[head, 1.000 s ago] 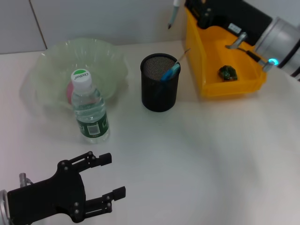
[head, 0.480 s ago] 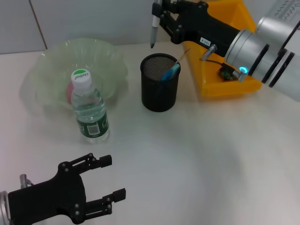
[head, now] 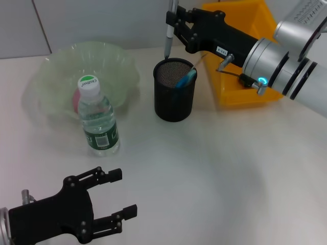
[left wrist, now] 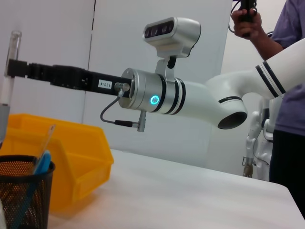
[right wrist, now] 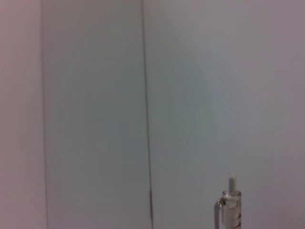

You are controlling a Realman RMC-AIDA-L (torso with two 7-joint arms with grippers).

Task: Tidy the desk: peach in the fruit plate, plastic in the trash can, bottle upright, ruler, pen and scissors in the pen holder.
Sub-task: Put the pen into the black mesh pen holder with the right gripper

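The left pincer (head: 120, 196), black and spread empty, hangs low over the plain white desk (head: 214, 168). Beyond it stands the clear capped bottle (head: 97, 118) upright, with the pale green scalloped fruit plate (head: 61, 66) behind holding the pink peach (head: 76, 99). The right pincer (head: 175, 23) pinches the slim silver-grey pen (head: 168, 30) upright, tip just above the far rim of the black wire-mesh pen holder (head: 174, 97) directly beneath it. Judging by this, nudge it toward the centre before lowering, clear of the blue-handled scissors (head: 185, 79) and the clear ruler (head: 199, 59) leaning inside. The yellow trash can (head: 232, 92) sits close beside the forearm; open desk lies nearer.
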